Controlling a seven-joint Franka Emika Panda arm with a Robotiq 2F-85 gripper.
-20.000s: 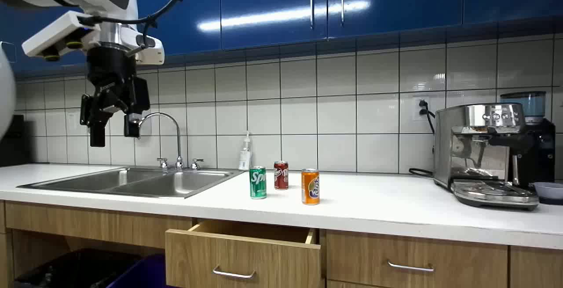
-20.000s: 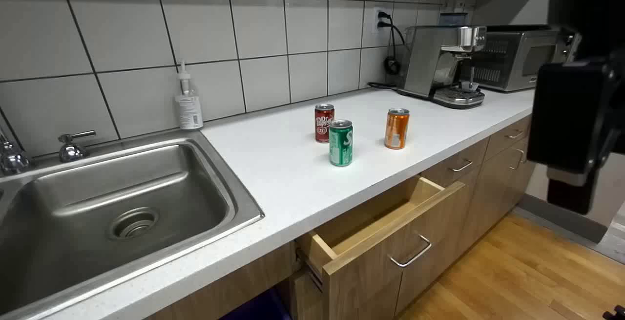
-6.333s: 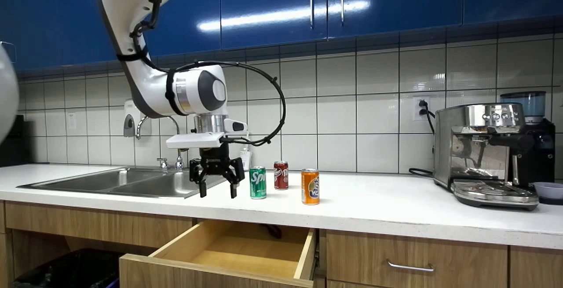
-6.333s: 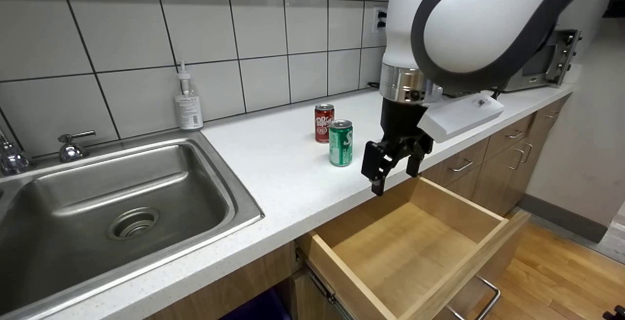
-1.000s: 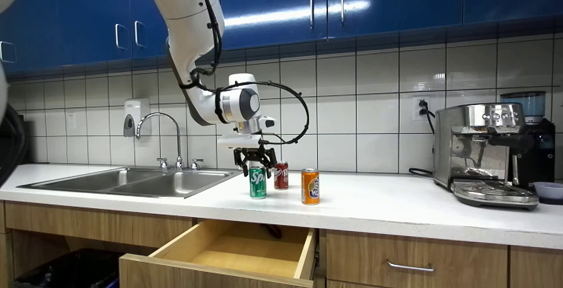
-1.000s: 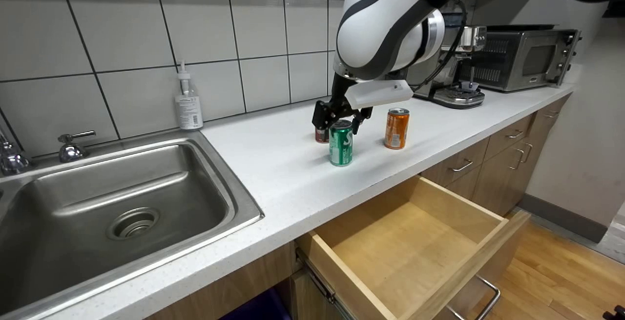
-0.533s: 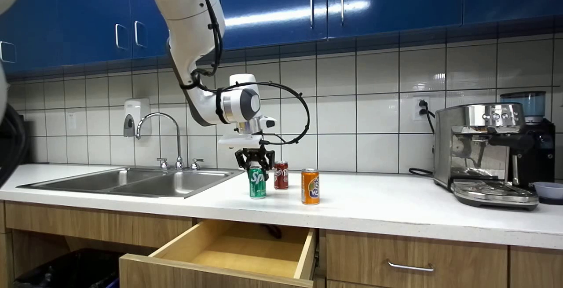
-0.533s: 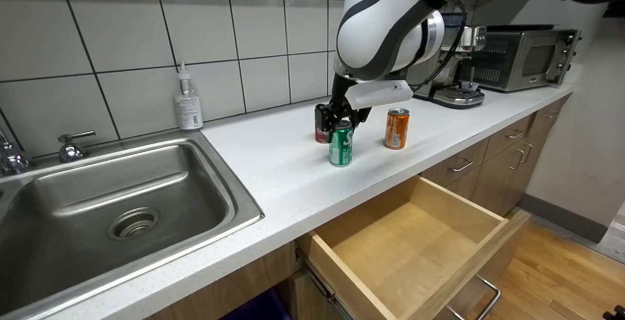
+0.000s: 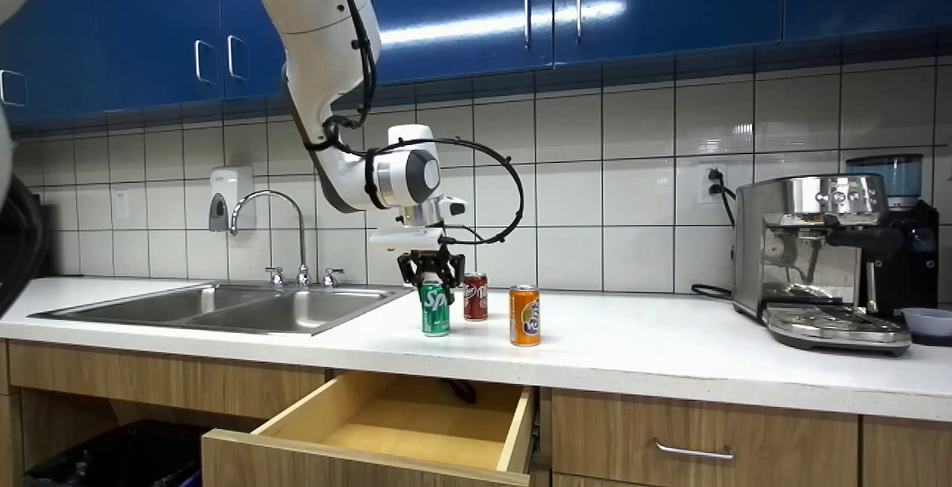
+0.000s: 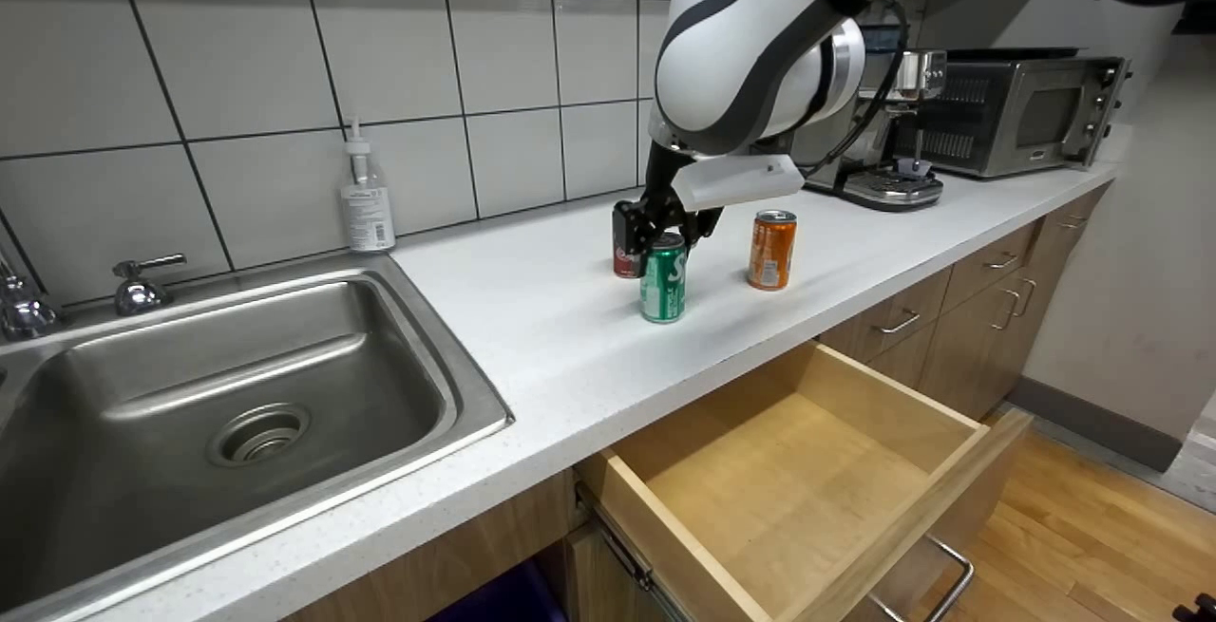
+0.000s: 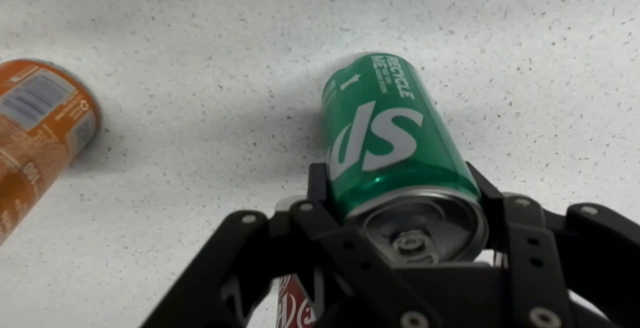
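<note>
My gripper (image 11: pixel 400 184) is shut on the upper part of a green Sprite can (image 11: pixel 385 122), one finger against each side just below the rim. In both exterior views this can (image 9: pixel 436 317) stands upright on the white counter. Behind it is a dark red Dr Pepper can (image 9: pixel 476 300), partly covered by my gripper (image 10: pixel 668 250) in an exterior view and mostly hidden by the finger linkage in the wrist view. An orange Fanta can (image 10: pixel 771 252) stands apart to one side; the wrist view shows part of that orange can (image 11: pixel 35 127) at its left edge.
Below the counter edge a wooden drawer (image 10: pixel 779 480) is pulled out, with a dark item (image 9: pixel 461 390) at its back. A steel sink (image 9: pixel 297 316) and a soap bottle (image 10: pixel 368 204) are on one side, a coffee machine (image 9: pixel 811 249) on the other.
Over twenty seconds the drawer has come further out and the arm has moved over to the cans. Within the last second the fingers have closed on the Sprite can, which has barely shifted.
</note>
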